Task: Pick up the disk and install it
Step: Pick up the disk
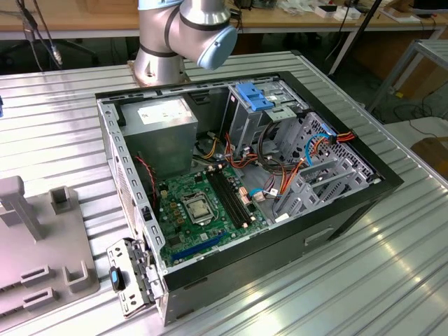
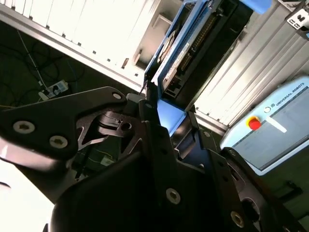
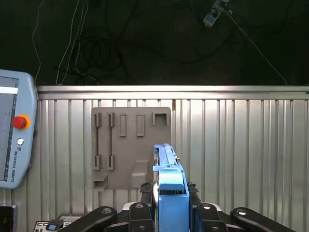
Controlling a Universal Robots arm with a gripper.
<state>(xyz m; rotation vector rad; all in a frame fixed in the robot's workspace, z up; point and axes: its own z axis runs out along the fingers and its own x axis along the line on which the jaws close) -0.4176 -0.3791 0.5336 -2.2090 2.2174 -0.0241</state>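
One disk in hand. My fingers are closed on it, one on each flank of the blue carrier bracket at its near end, with no gap showing. The disk stands edge-on out from the fingers, over the ribbed metal surface and well apart from the case. The second wrist view shows its flat underside.

Handling, as I judge it:
- Stiff and dense for its size, with slick metal faces.
- The plastic bracket probably has a little give.
- Knocks would hurt it, and the connector edge is best left alone.
- The bracket's flanks are the safe hold — not the end tabs.

Containers:
- The open computer case holds a grey power-supply box, a green motherboard, a light-blue latch plate, and a metal drive cage tangled with orange and blue cables.
- A grey slotted holder lies on the surface — its slots look vacant.
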